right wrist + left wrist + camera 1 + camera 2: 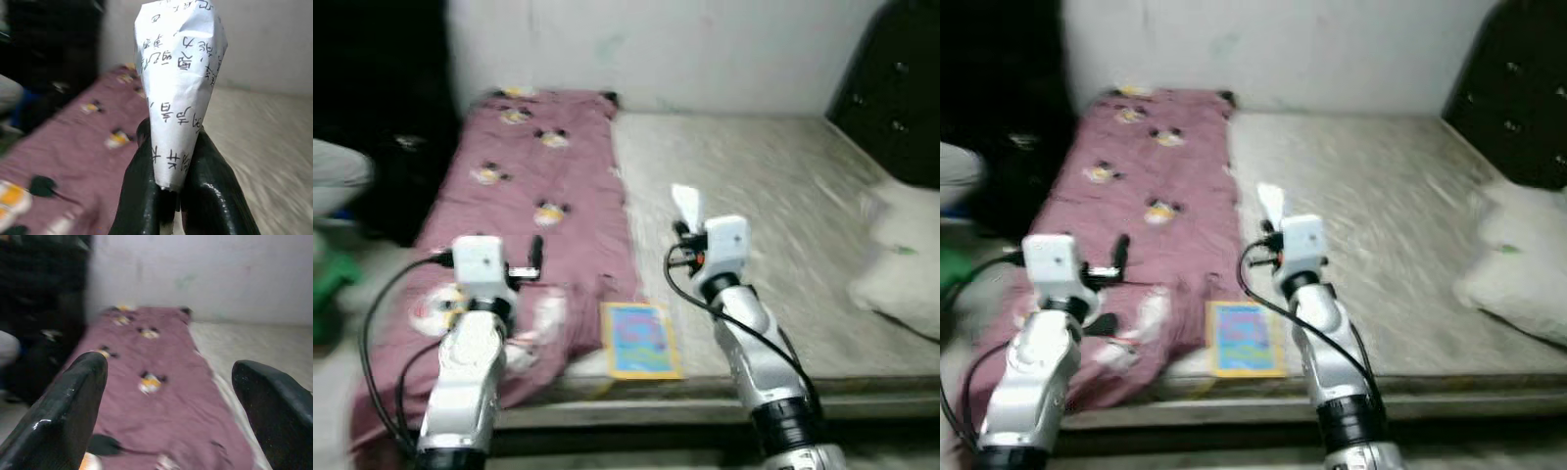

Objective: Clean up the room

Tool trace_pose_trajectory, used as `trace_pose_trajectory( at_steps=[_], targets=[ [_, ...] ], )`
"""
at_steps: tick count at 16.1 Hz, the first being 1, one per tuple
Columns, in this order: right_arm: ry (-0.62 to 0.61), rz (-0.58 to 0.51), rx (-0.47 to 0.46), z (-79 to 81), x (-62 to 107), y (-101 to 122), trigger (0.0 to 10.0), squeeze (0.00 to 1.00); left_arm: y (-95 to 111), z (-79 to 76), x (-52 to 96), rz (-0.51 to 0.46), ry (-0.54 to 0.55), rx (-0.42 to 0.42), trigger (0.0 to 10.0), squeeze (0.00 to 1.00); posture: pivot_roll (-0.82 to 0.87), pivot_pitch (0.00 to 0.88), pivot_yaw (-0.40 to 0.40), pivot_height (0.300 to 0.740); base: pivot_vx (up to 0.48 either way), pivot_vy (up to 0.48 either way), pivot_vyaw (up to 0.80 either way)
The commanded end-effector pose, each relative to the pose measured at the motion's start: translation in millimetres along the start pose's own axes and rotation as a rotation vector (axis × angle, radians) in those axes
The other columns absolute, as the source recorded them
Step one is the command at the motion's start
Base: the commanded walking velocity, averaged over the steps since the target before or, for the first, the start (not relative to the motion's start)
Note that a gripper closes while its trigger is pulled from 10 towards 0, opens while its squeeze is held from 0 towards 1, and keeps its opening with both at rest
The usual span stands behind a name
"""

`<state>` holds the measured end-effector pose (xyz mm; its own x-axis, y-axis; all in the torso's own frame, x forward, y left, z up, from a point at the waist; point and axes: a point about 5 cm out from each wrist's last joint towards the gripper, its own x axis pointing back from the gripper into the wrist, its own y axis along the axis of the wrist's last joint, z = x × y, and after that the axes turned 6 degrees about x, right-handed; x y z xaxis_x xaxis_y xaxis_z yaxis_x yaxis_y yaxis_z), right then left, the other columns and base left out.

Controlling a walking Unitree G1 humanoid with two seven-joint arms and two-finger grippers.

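The right claw [686,217] is pinching a folded sheet of written paper [180,93] between its closed fingers [142,196], holding it upright over the bed [773,225] near the middle of the mattress. The pick-up step looks done — what is pending, by my judgement, is carrying the paper off to wherever rubbish or loose papers belong, which calls for turning away from the bed without loosening the grip. The left claw [171,396] is hanging with its fingers wide apart and empty, above the maroon blanket [524,196]. A colourful booklet [640,339] is lying at the near edge of the mattress between the two arms — likely next to tidy. A pale pillow [901,259] is resting at the right side. The head views are blurred.
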<state>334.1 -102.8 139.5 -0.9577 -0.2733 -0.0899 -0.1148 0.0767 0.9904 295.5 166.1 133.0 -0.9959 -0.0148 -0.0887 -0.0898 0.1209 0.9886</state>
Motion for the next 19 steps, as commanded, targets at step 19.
trace_pose_trajectory(
  at_steps=[19],
  targets=[
    [0.020, -0.011, 0.045, -0.8, 4.7, -5, 10.0, 0.00, -2, -10.5, -1.2, -0.008, -0.016, 0.000, 10.0, 0.00, -0.02, 0.000, -0.020, 0.740, 0.000, 0.351, 0.08]
  ],
)
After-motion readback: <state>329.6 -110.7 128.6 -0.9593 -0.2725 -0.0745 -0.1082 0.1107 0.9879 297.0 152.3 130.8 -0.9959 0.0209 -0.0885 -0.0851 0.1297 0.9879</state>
